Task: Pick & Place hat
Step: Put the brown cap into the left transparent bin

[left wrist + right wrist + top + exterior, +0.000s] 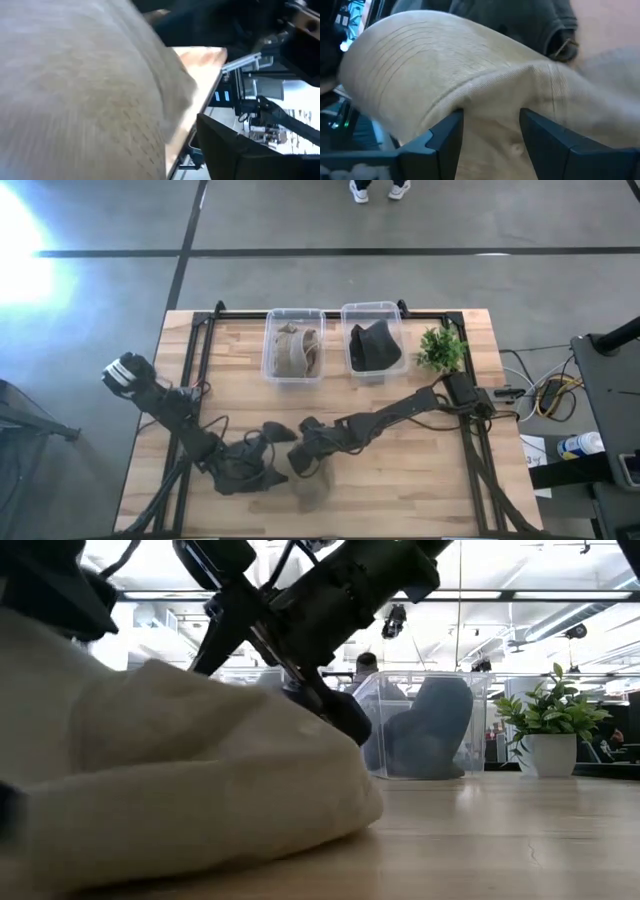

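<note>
A beige hat (312, 488) lies on the table near its near edge. It fills the front of the low view (180, 770) and most of the left wrist view (75, 90). My right gripper (300, 463) reaches in from the right and is part open at the hat's cloth (490, 130). My left gripper (262, 470) is low, just left of the hat; its fingers are hidden. Beyond the beige hat, the right wrist view shows my dark left gripper. My right gripper has a raised fold of the beige hat's cloth (490, 112) between its two fingers (445, 142). It comes slanting down from the table's far right (345, 720). The hat rests on the table with its bulk on the near side of the fingers.
Two clear bins stand at the far edge: one holds a beige hat (293, 348), the other a dark hat (373, 346). A small potted plant (440, 350) is right of them. The table's near edge (200, 107) is close to the hat.
</note>
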Controlling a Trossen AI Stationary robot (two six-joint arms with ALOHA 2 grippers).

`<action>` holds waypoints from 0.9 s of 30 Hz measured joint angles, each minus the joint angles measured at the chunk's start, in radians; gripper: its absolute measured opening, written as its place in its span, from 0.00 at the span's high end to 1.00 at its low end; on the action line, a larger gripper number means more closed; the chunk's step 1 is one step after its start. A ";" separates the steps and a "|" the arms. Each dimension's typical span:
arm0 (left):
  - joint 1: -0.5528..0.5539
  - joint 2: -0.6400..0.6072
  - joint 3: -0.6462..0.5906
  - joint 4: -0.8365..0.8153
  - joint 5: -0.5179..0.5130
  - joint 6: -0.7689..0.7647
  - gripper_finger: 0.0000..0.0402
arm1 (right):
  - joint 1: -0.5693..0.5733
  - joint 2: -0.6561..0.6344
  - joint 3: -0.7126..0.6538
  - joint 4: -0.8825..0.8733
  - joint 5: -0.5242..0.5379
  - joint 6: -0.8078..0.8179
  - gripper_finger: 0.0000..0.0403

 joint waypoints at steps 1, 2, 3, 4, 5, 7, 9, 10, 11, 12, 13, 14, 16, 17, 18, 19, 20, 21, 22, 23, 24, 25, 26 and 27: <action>0.003 -0.005 0.010 -0.013 0.002 0.016 0.66 | -0.001 0.000 0.005 -0.002 0.001 -0.015 0.52; 0.005 -0.014 0.018 -0.041 0.002 0.028 0.69 | 0.000 -0.001 0.009 -0.004 0.000 -0.028 0.52; 0.007 -0.027 0.028 -0.078 0.002 0.038 0.72 | 0.000 -0.004 0.014 -0.011 -0.001 -0.039 0.52; 0.007 -0.042 0.038 -0.125 0.001 0.045 0.77 | 0.002 -0.008 0.021 -0.025 -0.002 -0.047 0.52; 0.008 -0.061 0.049 -0.183 -0.002 0.050 0.81 | 0.005 -0.012 0.027 -0.034 -0.005 -0.059 0.52; 0.008 -0.097 0.077 -0.314 -0.008 0.061 0.92 | 0.010 -0.025 0.037 -0.058 -0.008 -0.085 0.52; 0.008 -0.132 0.104 -0.454 -0.006 0.073 0.97 | 0.013 -0.044 0.040 -0.080 -0.009 -0.110 0.52; 0.008 -0.151 0.119 -0.515 -0.007 0.090 0.97 | 0.014 -0.057 0.041 -0.095 -0.013 -0.123 0.52; 0.008 -0.171 0.137 -0.569 -0.008 0.114 0.97 | 0.015 -0.075 0.041 -0.117 -0.014 -0.137 0.52; 0.008 -0.189 0.158 -0.615 -0.008 0.147 0.97 | 0.015 -0.094 0.041 -0.143 -0.013 -0.156 0.52; 0.008 -0.208 0.181 -0.659 -0.009 0.192 0.97 | 0.015 -0.117 0.041 -0.169 -0.011 -0.184 0.52; 0.008 -0.225 0.208 -0.700 -0.009 0.245 0.97 | 0.016 -0.144 0.041 -0.201 -0.007 -0.220 0.52; 0.001 -0.248 0.268 -0.763 -0.007 0.408 0.97 | 0.017 -0.204 0.041 -0.263 0.002 -0.325 0.52; -0.002 -0.253 0.302 -0.789 0.002 0.507 0.97 | 0.017 -0.233 0.041 -0.286 0.003 -0.394 0.52; -0.003 -0.254 0.337 -0.810 0.015 0.612 0.97 | 0.018 -0.268 0.041 -0.304 0.003 -0.475 0.52; -0.004 -0.254 0.373 -0.831 0.035 0.710 0.97 | 0.019 -0.298 0.041 -0.319 0.003 -0.565 0.52; -0.003 -0.248 0.410 -0.854 0.057 0.808 0.97 | 0.020 -0.328 0.041 -0.325 0.003 -0.656 0.52; -0.003 -0.241 0.446 -0.881 0.080 0.908 0.97 | 0.020 -0.359 0.041 -0.327 0.006 -0.749 0.52; -0.003 -0.228 0.481 -0.911 0.101 1.012 0.97 | 0.020 -0.384 0.041 -0.327 0.011 -0.843 0.52; 0.001 -0.213 0.519 -0.948 0.117 1.107 0.97 | 0.020 -0.410 0.041 -0.326 0.013 -0.934 0.52; 0.003 -0.194 0.555 -0.990 0.127 1.195 0.97 | 0.019 -0.431 0.041 -0.326 0.026 -1.003 0.52; 0.004 -0.173 0.591 -1.036 0.138 1.271 0.97 | 0.017 -0.450 0.041 -0.324 0.047 -1.048 0.52; 0.009 -0.151 0.628 -1.093 0.143 1.329 0.97 | 0.013 -0.466 0.041 -0.325 0.070 -1.073 0.52; 0.015 -0.128 0.663 -1.148 0.155 1.378 0.97 | 0.009 -0.480 0.041 -0.329 0.083 -1.083 0.52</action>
